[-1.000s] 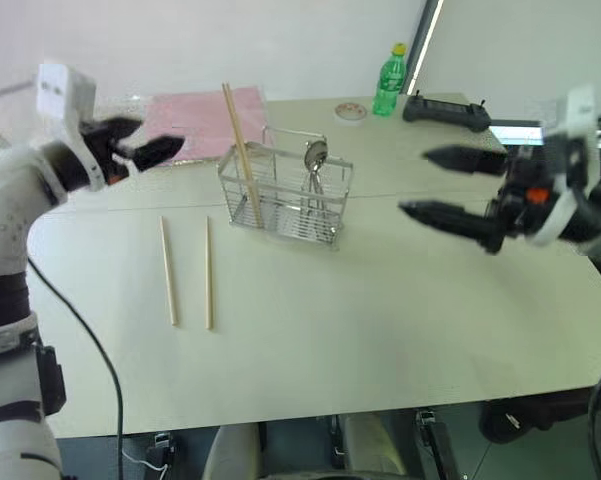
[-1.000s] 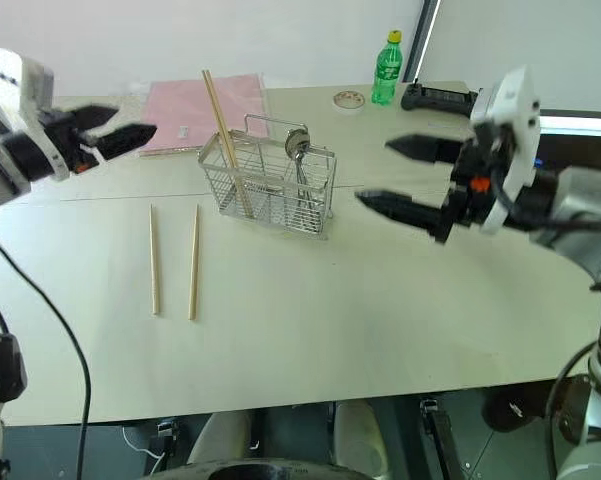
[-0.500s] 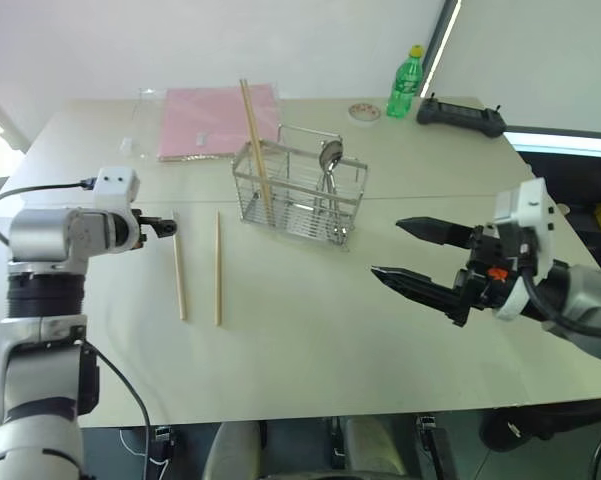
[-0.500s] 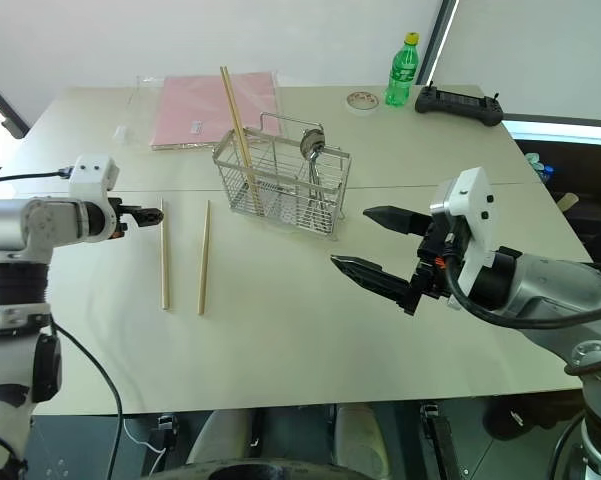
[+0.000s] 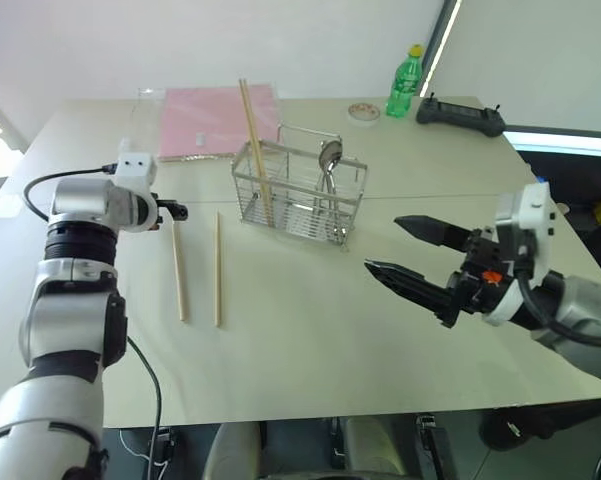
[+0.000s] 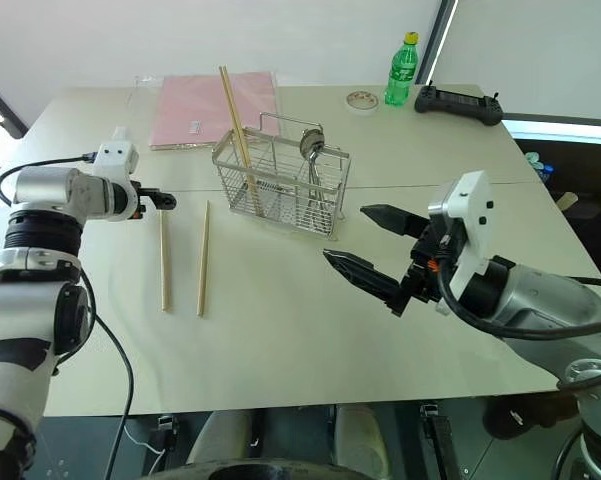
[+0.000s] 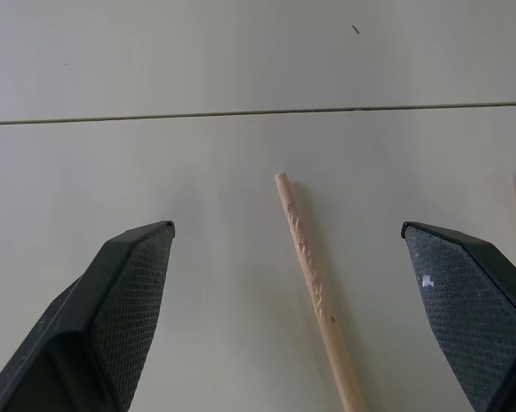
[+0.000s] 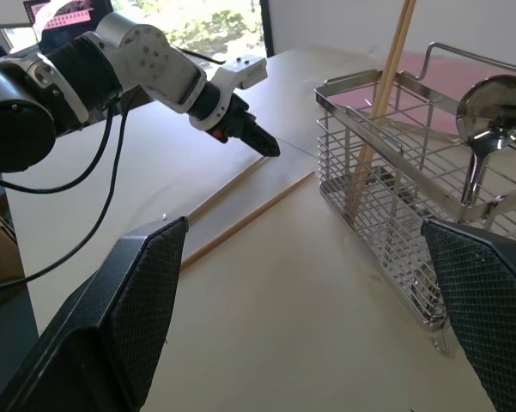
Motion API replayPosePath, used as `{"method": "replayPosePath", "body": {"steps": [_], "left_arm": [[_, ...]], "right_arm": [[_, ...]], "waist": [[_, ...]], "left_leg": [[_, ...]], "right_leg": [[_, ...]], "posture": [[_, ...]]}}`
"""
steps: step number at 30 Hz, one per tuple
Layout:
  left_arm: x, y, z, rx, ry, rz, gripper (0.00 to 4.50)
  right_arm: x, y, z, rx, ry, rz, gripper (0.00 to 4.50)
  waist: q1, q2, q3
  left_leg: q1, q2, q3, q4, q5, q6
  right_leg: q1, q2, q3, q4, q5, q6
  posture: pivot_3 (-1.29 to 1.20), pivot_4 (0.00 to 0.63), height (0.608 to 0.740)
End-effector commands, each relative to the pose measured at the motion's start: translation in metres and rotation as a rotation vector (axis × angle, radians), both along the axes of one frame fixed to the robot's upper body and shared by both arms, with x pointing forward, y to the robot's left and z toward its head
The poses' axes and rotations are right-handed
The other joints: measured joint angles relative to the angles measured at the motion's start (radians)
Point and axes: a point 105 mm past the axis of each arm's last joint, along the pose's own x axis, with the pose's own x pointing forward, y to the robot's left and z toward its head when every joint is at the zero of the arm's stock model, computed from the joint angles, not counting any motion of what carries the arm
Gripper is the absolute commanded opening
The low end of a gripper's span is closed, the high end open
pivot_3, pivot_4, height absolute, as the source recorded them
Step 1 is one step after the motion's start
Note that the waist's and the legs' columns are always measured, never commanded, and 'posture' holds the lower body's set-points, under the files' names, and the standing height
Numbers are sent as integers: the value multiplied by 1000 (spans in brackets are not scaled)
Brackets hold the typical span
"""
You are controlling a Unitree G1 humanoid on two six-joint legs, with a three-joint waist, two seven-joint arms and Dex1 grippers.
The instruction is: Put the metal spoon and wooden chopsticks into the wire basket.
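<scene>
While both our grippers gape empty, the shiny metal spoon (image 5: 329, 160) and two pale wooden sticks stand in the wire basket (image 5: 298, 192) at upper centre; two wooden chopsticks (image 5: 198, 269) lie at its lower left.

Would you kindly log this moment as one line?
left gripper: open over table chopstick | right gripper: open, empty | wire basket: holds spoon, two chopsticks

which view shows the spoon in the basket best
The right wrist view: the metal spoon stands close and large, bowl up, handle down inside the wire basket. The left and right eye views show it from farther off as a small shape at the basket's right end, with two chopsticks leaning at the other end.
</scene>
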Motion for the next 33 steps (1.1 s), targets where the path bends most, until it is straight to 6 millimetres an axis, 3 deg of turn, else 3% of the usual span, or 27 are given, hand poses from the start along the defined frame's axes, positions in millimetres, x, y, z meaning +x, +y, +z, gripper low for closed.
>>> {"method": "replayPosePath", "body": {"steps": [1,6,9,16,24,28,30,33], "left_arm": [[4,-1,3,-1,0,15,4500],[-3,-3,-14,-56,78,61,4500],[-6,-8,-19,-102,101,67,3674],[-4,-9,-14,-108,90,80,166],[0,-5,-2,-118,55,106,72],[18,11,40,-114,-168,156,72],[34,19,96,-103,-449,160,72],[32,7,208,-227,-925,59,72]], "right_arm": [[-7,2,6,-7,-40,8,4457],[-6,-1,6,13,-37,-16,4457],[-6,-2,7,23,-37,-24,4500],[-6,-3,5,20,-33,-34,4500],[-6,-6,2,12,-19,-32,4500],[-9,-10,-2,-7,10,-25,4500],[-11,-12,-5,-21,28,-24,4500],[-13,-17,-6,-34,50,-28,4500]], "waist": [[0,0,0],[-1,1,-1],[-1,2,-2],[4,4,-3],[3,4,-3],[1,2,-2],[2,0,-1],[5,-6,2]], "left_leg": [[0,0,0,0,0,0],[1,0,0,1,0,0],[1,0,0,1,0,0],[1,0,0,2,0,0],[1,-1,0,3,0,0],[1,-1,0,2,0,0],[0,0,0,2,0,0],[-1,0,-1,2,0,0]], "right_leg": [[0,0,0,0,0,0],[1,0,0,1,1,1],[1,0,0,1,1,2],[2,-1,0,0,1,2],[3,-1,0,0,1,2],[2,-1,0,0,1,2],[2,-1,0,0,2,3],[1,0,0,0,3,4]], "posture": [[0,150,721],[0,150,721],[0,150,721],[0,150,721],[0,150,721],[0,150,721],[0,150,721],[0,150,721]]}}
